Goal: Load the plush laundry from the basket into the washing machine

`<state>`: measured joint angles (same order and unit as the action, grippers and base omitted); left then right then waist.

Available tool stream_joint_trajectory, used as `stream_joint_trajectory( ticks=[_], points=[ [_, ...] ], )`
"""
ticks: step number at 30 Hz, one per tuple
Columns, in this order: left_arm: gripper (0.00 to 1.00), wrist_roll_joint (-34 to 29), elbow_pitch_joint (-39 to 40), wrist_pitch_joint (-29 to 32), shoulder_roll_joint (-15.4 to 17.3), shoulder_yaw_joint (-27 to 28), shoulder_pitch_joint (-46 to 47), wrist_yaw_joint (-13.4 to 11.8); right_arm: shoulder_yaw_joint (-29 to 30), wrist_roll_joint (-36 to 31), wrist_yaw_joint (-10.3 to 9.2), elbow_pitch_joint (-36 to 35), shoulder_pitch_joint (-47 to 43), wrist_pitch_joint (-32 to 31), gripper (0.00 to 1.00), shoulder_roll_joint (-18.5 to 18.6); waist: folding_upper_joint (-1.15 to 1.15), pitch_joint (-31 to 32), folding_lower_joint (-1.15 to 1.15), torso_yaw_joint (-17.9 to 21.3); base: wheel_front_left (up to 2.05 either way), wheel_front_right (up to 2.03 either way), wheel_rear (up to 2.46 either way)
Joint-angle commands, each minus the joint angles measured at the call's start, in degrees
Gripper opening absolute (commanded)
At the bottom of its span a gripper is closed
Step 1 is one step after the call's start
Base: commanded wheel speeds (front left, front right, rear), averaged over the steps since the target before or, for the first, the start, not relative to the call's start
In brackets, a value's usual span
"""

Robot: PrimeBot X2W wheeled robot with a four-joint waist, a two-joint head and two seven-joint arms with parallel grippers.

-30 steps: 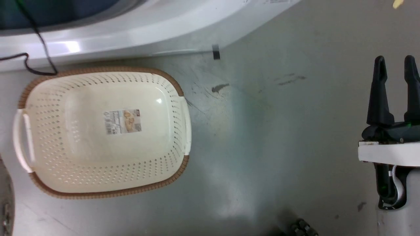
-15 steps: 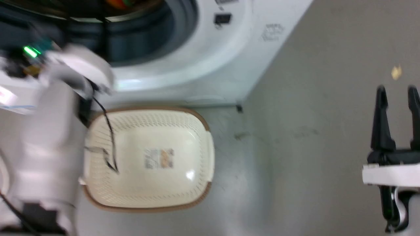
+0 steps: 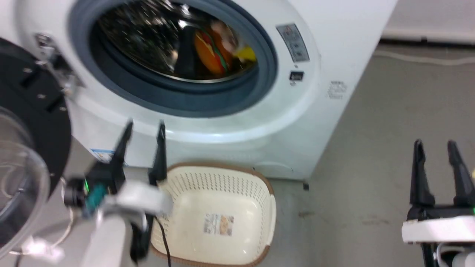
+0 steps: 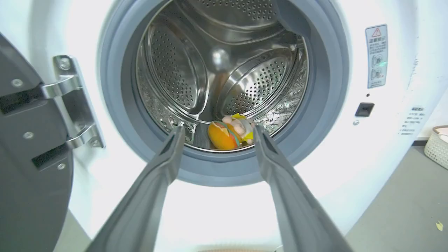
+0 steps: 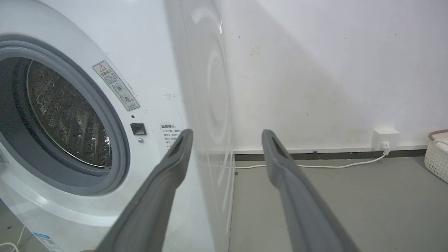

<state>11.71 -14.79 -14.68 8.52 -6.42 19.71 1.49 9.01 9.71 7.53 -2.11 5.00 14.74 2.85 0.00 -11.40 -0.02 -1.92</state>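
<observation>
The white washing machine (image 3: 326, 55) stands with its door (image 3: 26, 122) swung to the left. Inside the steel drum (image 4: 196, 66) lie the orange hamburger plush (image 4: 222, 135) and the pink-faced doll (image 4: 241, 127), side by side; they also show in the head view as the hamburger plush (image 3: 209, 50) and doll (image 3: 237, 46). The cream basket (image 3: 256, 185) sits on the floor before the machine, only a sticker (image 3: 219, 224) on its floor. My left gripper (image 3: 143, 128) is open over the basket's left rim, in front of the drum mouth. My right gripper (image 3: 435, 146) is open at the right, over bare floor.
A wall socket (image 5: 385, 138) with a white cable (image 5: 315, 165) sits on the wall to the right of the machine. Another white perforated basket (image 5: 436, 155) stands at the far right. Grey floor (image 3: 389, 122) lies to the right of the machine.
The head camera has tilted up from the floor and basket to the drum opening. My left arm has come into view and now stands with open fingers before the machine.
</observation>
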Motion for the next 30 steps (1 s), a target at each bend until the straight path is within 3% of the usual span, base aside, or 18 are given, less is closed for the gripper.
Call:
stream_joint_trajectory(
  ticks=[1, 11, 26, 27, 30],
  points=[
    [1.00, -0.79, 2.13, -0.30, -0.67, 0.13, -3.54, -0.73, -0.19, 0.30, -0.04, 0.20, -1.64, 0.26, 1.00, 0.03, 0.00, 3.14, 0.02, -2.17, 0.00, 0.00, 0.00],
    [1.00, -6.45, 7.14, -0.31, -1.93, -2.66, -16.60, -2.20, -1.28, 0.05, -0.04, 1.36, -8.52, 0.26, 1.00, 0.03, 0.00, 6.62, 0.02, -3.70, 0.00, 0.00, 0.00],
    [1.00, -7.30, 5.24, -0.31, -2.82, -2.01, -19.88, -1.94, -2.48, -0.08, -0.04, 2.04, -10.76, 0.26, 1.00, 0.03, 0.00, 8.44, 0.02, -4.46, 0.00, 0.00, 0.00],
    [0.00, -7.05, 5.29, 0.00, -2.63, -2.03, -19.30, -2.00, -2.39, -0.17, 0.00, 1.85, -10.12, 0.00, 0.00, 0.00, 0.00, 8.44, 0.02, -4.47, 0.00, 0.00, 0.00],
    [0.00, -7.00, 5.31, 0.05, -2.57, -2.04, -19.30, -2.05, -2.37, -0.18, 0.00, 1.84, -10.08, -0.05, 0.00, 0.00, 0.00, 8.47, 0.02, -4.46, 0.00, 0.00, 0.00]
  ],
)
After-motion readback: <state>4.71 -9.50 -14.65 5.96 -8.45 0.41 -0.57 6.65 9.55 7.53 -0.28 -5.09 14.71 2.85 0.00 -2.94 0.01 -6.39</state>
